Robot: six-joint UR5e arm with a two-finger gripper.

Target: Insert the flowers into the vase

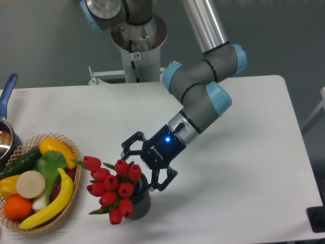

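At the far left edge of the table [244, 101] a dark pot [6, 137] with a blue handle is partly cut off by the picture. Just right of it, at the near left, stands a wicker basket [71, 152] full of vegetables and fruit: a banana, a cucumber, an orange and others.

To the right of the basket, near the front edge, is the vase [139, 206]. It is dark grey and stands upright. The flowers [114, 190] are already in it: the red buds spread out above and to the left of the mouth, and the stems go down inside, so I cannot see how deep they sit. The bunch leans toward the basket.

Right beside the flowers, on their far right side, is the gripper [147, 165]. Its black fingers [165, 179] are spread apart, and the right buds are between them. One finger is very close to the vase rim and to the right buds; I cannot tell if it touches them.

In my judgement the main step is done, because the flowers rest in the vase without support. What is left is only to take the arm [203, 96] away, without catching a bud or tipping the vase
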